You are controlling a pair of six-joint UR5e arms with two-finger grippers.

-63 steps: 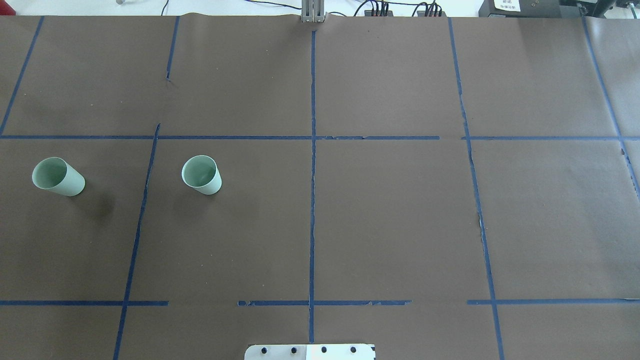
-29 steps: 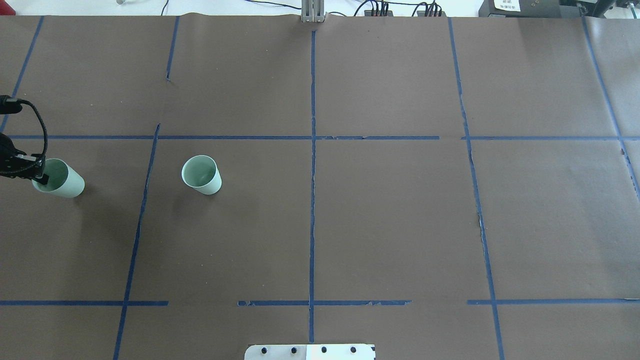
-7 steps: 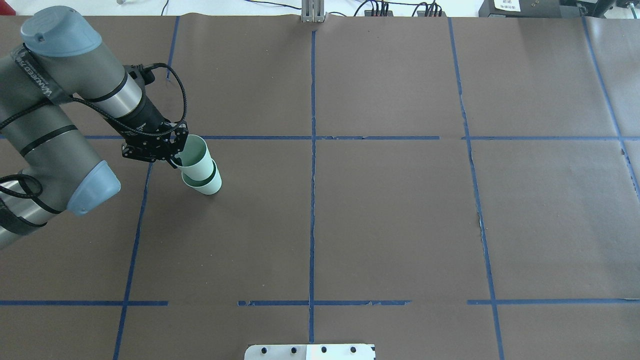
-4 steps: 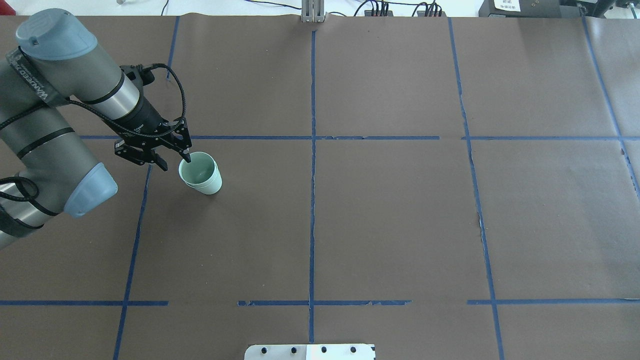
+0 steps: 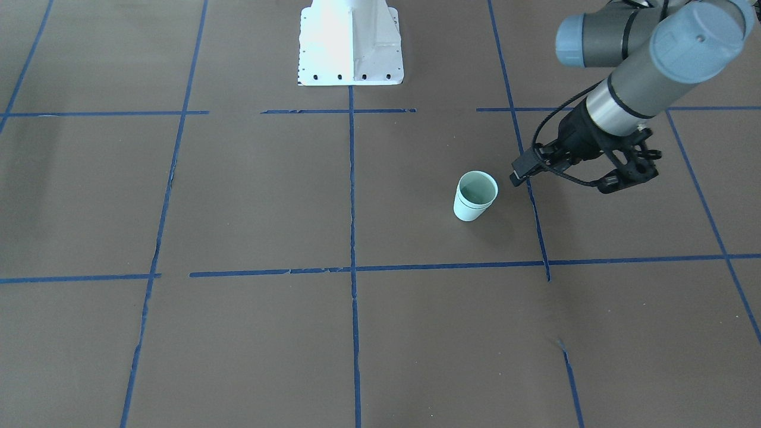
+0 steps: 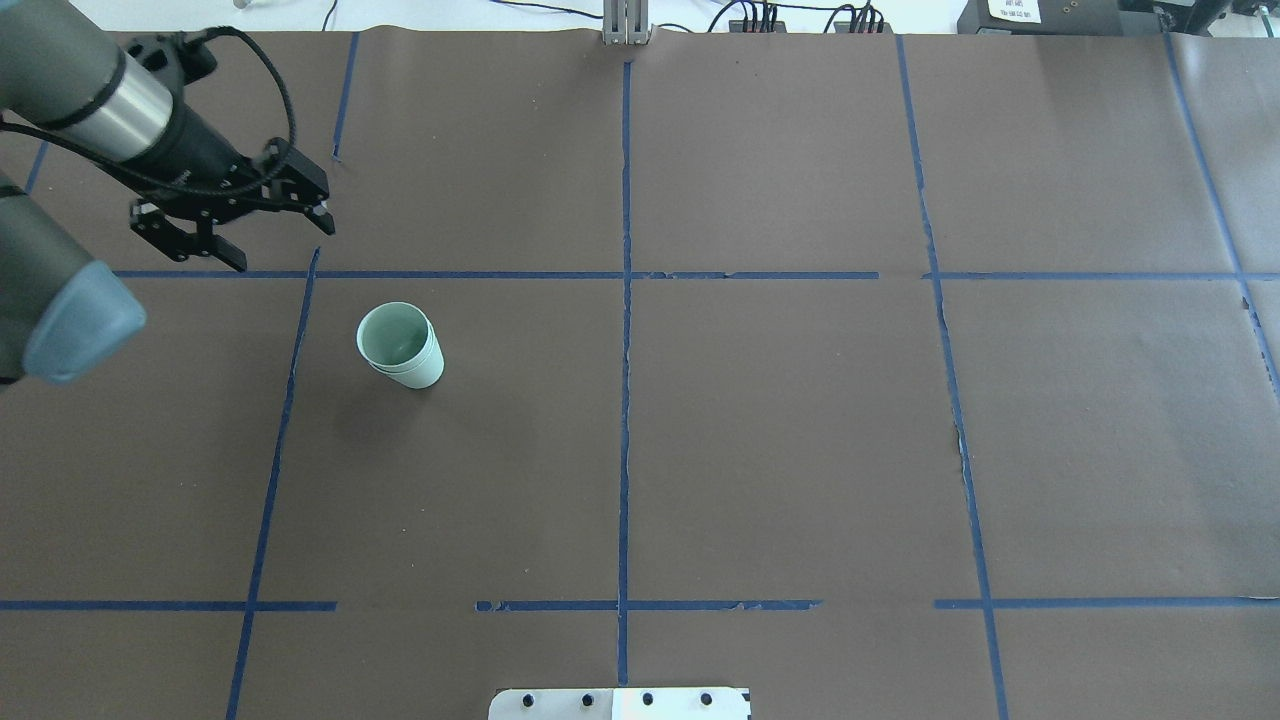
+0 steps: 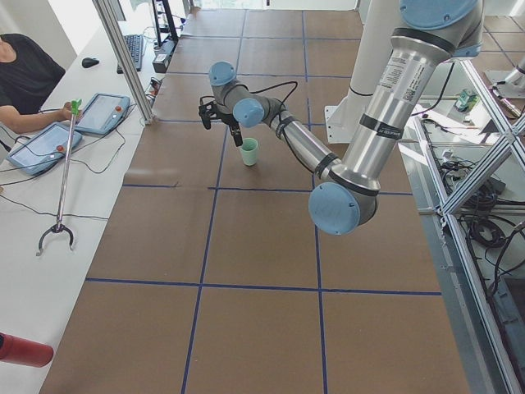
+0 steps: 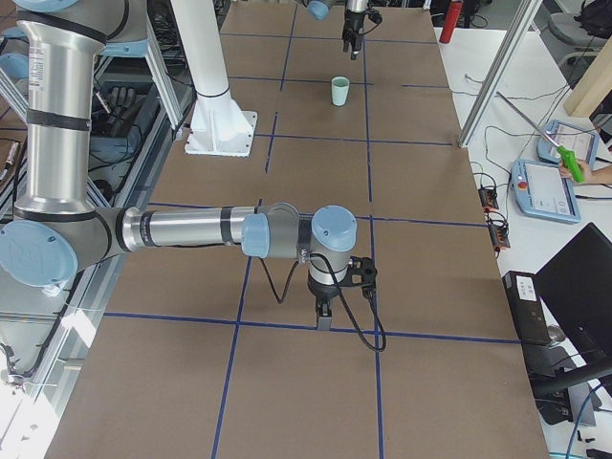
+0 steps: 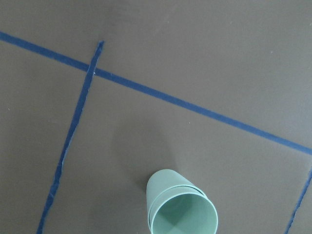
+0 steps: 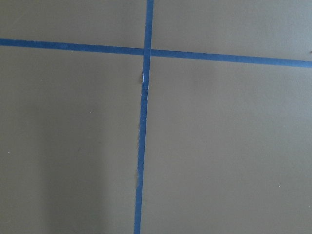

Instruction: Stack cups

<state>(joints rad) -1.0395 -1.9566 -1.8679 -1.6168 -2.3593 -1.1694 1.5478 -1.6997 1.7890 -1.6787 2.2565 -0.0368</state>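
The two pale mint-green cups (image 6: 400, 345) stand nested, one inside the other, upright on the brown table left of centre. The stack also shows in the front view (image 5: 475, 196), the left side view (image 7: 248, 151), the right side view (image 8: 339, 91) and the left wrist view (image 9: 180, 208). My left gripper (image 6: 282, 245) is open and empty, raised above the table, beyond and to the left of the stack. My right gripper (image 8: 323, 320) shows only in the right side view, low over the table, far from the cups; I cannot tell if it is open or shut.
Blue tape lines (image 6: 625, 300) divide the brown table cover into squares. The robot's white base plate (image 5: 351, 41) sits at the near edge. Operators' tablets (image 7: 49, 139) and a grabber tool (image 7: 61, 189) lie on a side bench.
The left gripper has opened and let go of the upper cup, which now sits fully in the lower one. The gripper has lifted and drawn back up and to the left.
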